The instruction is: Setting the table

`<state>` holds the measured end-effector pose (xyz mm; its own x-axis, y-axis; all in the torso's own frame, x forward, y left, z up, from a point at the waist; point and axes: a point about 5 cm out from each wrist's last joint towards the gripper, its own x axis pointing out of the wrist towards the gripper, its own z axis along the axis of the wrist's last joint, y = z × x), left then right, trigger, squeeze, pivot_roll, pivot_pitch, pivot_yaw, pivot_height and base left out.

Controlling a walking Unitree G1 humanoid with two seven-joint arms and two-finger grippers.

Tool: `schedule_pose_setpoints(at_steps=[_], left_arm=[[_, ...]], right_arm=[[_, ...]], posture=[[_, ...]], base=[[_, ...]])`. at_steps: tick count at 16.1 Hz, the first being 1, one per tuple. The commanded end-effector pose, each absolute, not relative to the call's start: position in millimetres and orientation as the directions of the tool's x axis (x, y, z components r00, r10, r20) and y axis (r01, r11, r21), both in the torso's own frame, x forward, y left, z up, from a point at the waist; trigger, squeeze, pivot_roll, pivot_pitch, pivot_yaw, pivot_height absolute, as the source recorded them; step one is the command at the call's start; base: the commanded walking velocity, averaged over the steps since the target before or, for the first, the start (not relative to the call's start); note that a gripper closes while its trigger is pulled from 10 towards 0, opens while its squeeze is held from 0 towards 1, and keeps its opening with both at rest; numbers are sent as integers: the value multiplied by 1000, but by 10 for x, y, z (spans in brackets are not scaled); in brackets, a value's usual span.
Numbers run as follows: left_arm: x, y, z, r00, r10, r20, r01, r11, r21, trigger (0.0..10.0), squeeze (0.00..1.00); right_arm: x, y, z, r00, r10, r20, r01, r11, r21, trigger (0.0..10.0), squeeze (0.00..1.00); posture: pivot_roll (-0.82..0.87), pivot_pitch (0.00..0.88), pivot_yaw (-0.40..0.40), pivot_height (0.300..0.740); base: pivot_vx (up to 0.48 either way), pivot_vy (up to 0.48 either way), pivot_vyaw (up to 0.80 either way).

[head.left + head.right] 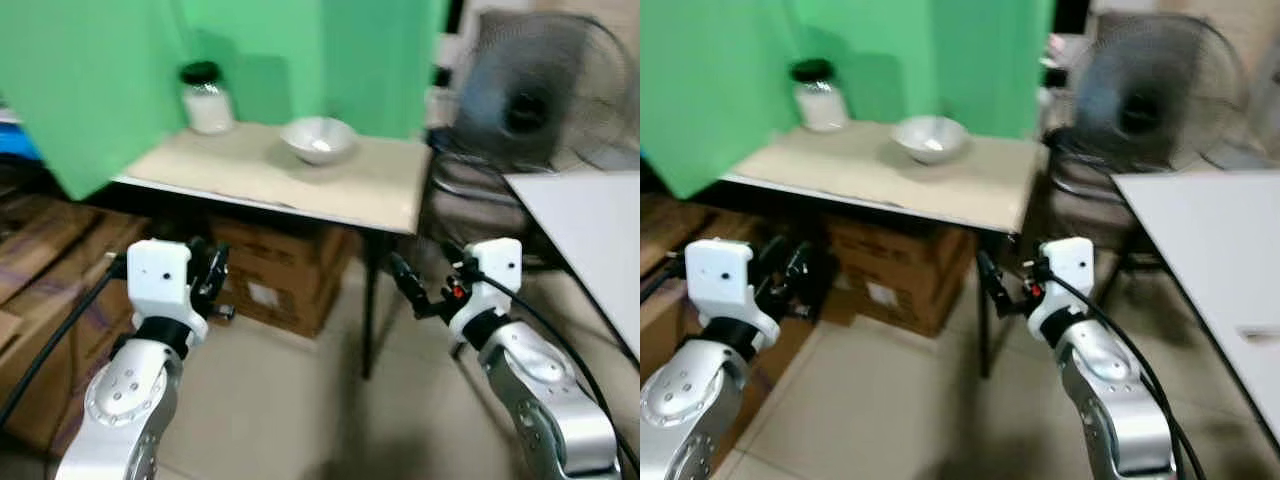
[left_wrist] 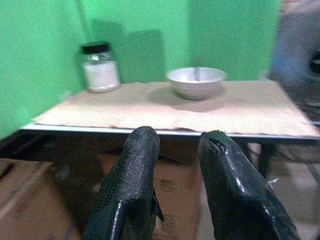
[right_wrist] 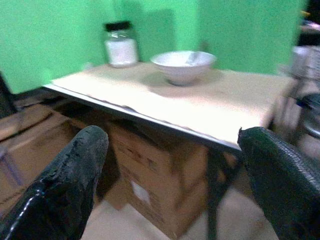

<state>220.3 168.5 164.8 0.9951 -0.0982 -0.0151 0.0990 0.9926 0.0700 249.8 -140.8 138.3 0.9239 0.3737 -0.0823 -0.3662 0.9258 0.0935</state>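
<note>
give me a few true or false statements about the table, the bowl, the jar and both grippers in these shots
1. The white bowl sits on the table. True.
2. The jar has a red lid. False: its lid is black, and the jar holds something white.
3. The right gripper is shut on the bowl. False: its fingers stand wide apart, and it hangs short of the table, holding nothing.
4. Cardboard boxes stand on the floor under the table. True.
5. The left gripper rests on the tabletop. False: it is in front of the table edge, touching nothing.
6. A fan stands to the right of the table. True.
</note>
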Motion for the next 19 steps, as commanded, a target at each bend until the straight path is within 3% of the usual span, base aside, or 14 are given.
schedule_pose_setpoints(at_steps=[1, 19], left_arm=[[2197, 1733, 1651, 997, -81, -16, 83, 993, 81, 10000, 0], [2196, 1716, 1653, 994, -105, -21, 106, 990, 89, 10000, 0]], right_arm=[[2503, -1342, 1414, 917, 394, -65, -387, 917, 95, 10000, 0], [2507, -1380, 1410, 932, 358, -61, -344, 925, 161, 10000, 0]], posture=[[-60, 5, 42, 740], [-57, 11, 51, 740]], base=[[319, 0, 0], [320, 0, 0]])
